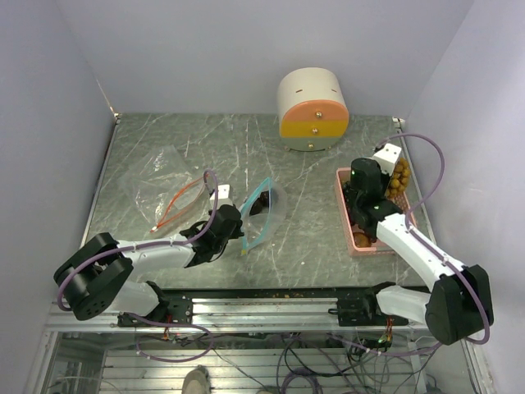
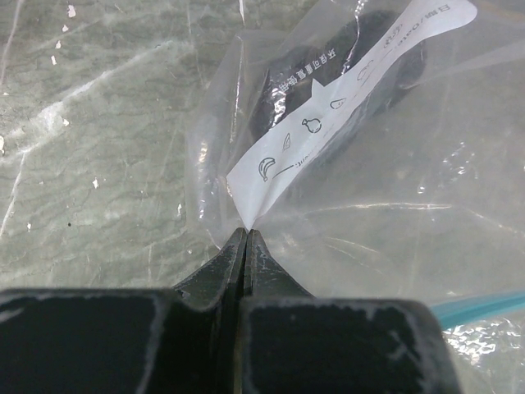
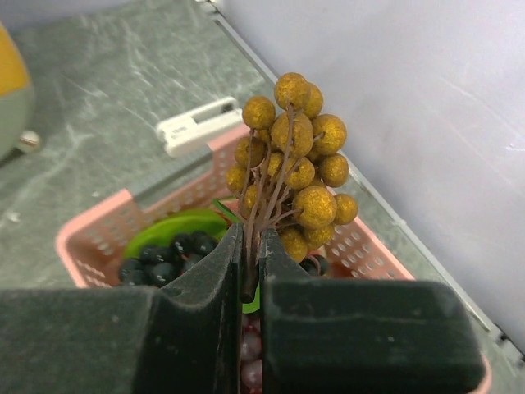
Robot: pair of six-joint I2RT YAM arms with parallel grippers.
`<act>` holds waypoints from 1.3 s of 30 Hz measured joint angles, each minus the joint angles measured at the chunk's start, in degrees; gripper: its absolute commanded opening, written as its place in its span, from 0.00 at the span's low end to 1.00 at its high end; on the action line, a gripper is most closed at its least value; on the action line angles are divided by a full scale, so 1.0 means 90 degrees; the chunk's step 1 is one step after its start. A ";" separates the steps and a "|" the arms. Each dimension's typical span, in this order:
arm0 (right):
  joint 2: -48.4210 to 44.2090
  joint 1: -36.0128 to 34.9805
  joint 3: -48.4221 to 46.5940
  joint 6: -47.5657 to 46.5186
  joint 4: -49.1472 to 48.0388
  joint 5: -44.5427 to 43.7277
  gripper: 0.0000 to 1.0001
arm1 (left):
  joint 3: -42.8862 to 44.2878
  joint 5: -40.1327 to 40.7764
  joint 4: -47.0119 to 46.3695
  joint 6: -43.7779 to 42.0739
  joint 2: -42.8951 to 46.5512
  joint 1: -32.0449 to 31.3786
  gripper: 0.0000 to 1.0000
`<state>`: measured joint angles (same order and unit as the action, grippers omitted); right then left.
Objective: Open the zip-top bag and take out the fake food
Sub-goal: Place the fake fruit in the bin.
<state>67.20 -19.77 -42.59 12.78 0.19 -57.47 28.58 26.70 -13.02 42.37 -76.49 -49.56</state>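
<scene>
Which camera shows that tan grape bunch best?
The right wrist view: the tan grape bunch stands in the middle of it, stems pinched in the right gripper. The top view shows it tiny; the left wrist view, not at all.

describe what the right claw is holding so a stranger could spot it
Find the pink basket on the right. Above it the right claw pinches a grape bunch by its brown stems. Its balls are mustard-yellow; the dark grapes lie below it.
</scene>
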 measured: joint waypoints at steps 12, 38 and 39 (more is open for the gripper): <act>-0.0238 0.0721 0.0000 0.0495 -0.0852 0.1175 0.00 | 0.0000 0.0007 0.0000 -0.0017 0.0000 0.0000 0.08; -0.1523 0.3337 0.2424 0.3393 -0.1620 0.6368 0.56 | -0.0032 0.0056 0.0044 -0.0044 0.0058 0.0000 0.08; -0.1787 0.3337 0.2414 0.3337 -0.1515 0.6407 0.56 | -0.0032 0.0056 0.0044 -0.0044 0.0058 0.0000 0.08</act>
<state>51.11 10.26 -20.86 42.81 -13.45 0.19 28.29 27.20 -12.62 41.98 -75.96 -49.56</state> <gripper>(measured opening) 0.556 0.085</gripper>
